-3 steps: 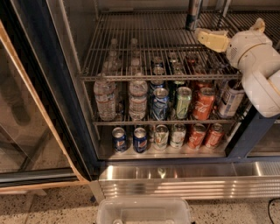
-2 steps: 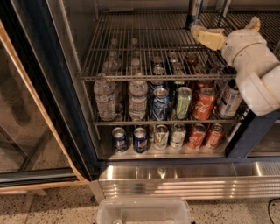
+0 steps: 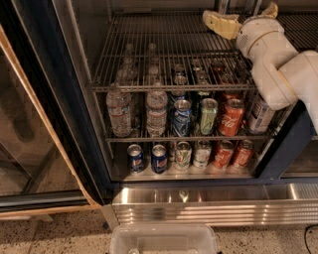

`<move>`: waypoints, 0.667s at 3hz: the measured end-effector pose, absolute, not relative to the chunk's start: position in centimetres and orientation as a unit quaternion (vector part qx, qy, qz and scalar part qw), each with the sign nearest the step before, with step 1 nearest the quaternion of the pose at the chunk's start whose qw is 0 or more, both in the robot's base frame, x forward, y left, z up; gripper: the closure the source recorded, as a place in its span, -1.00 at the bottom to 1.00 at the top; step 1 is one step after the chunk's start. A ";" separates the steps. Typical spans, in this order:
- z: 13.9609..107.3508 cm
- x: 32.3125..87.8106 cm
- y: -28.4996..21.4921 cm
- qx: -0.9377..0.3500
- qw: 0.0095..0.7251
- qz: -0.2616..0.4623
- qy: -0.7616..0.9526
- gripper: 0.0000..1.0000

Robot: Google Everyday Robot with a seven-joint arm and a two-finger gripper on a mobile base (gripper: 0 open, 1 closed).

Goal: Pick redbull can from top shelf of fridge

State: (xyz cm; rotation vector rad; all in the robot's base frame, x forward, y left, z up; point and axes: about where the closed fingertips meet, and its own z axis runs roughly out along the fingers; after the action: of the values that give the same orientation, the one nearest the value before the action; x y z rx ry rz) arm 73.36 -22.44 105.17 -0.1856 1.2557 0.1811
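Observation:
The fridge [image 3: 74, 114] stands open with its dark frame around wire racks. The top shelf [image 3: 169, 54] is a wide silvery wire rack, mostly bare. My gripper [image 3: 239, 11] is at the top right, just above the back right part of that shelf. Its yellowish fingers [image 3: 221, 24] are spread apart with nothing held between them. A slim dark upright shape [image 3: 222, 5] stands at the picture's top edge just behind the gripper. It may be the redbull can, but its foot is hidden behind a finger. My white arm [image 3: 283, 69] covers the right end of the racks.
The middle shelf holds water bottles [image 3: 119, 111], then a blue can, a green can [image 3: 207, 116] and a red can [image 3: 231, 117]. A lower row holds Pepsi cans [image 3: 135, 158] and others. The glass door [image 3: 30, 124] is at the left. A clear bin [image 3: 164, 240] sits below the ribbed steel base [image 3: 208, 206].
My gripper and arm have moved up and to the left, further in over the top shelf. The cans and bottles have not moved.

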 end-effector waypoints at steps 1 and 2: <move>106.5 74.5 -22.2 -0.090 0.786 0.063 0.608 -1.00; 108.4 75.2 -20.9 -0.101 0.770 0.043 0.629 -1.00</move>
State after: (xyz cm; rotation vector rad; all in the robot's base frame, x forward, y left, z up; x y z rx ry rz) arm 75.19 -20.91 108.43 -0.2190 1.3643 0.0941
